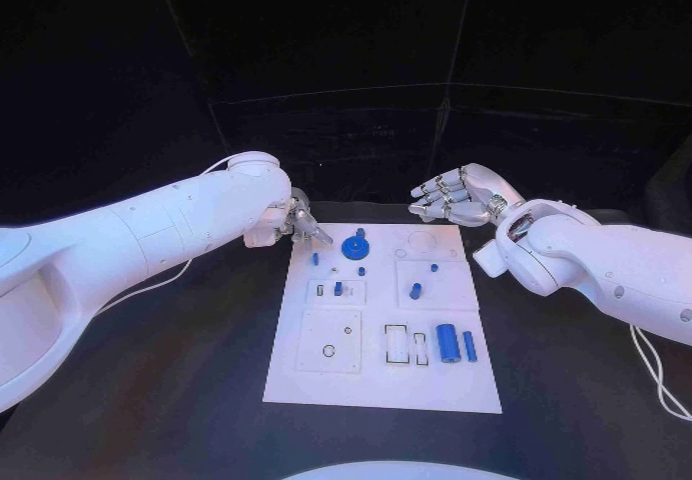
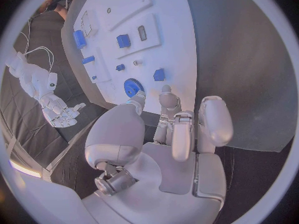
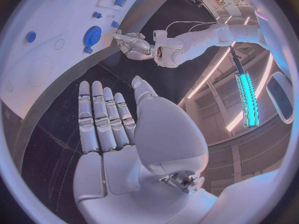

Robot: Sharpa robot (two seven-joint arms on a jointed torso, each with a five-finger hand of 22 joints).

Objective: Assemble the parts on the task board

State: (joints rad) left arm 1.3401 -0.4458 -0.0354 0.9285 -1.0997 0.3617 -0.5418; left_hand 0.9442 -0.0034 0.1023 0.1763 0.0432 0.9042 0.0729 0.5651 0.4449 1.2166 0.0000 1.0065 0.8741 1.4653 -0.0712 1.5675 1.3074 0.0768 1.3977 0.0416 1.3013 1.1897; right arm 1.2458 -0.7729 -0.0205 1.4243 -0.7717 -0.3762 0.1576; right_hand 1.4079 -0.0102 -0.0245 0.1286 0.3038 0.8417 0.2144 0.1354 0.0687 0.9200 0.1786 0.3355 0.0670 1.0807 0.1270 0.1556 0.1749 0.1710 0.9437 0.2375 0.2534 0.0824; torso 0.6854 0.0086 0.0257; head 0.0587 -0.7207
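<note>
The black table [image 1: 173, 400] carries the white task board [image 1: 378, 385]

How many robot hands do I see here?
2. The left hand is at the task board's far left corner; the right hand hovers beyond its far right corner.

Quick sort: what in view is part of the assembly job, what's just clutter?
Job:
- task board
- blue gear
- blue cylinder
- blue bar
- small blue pegs
- left hand
- right hand

Lying about:
- white cable
- black table
</note>
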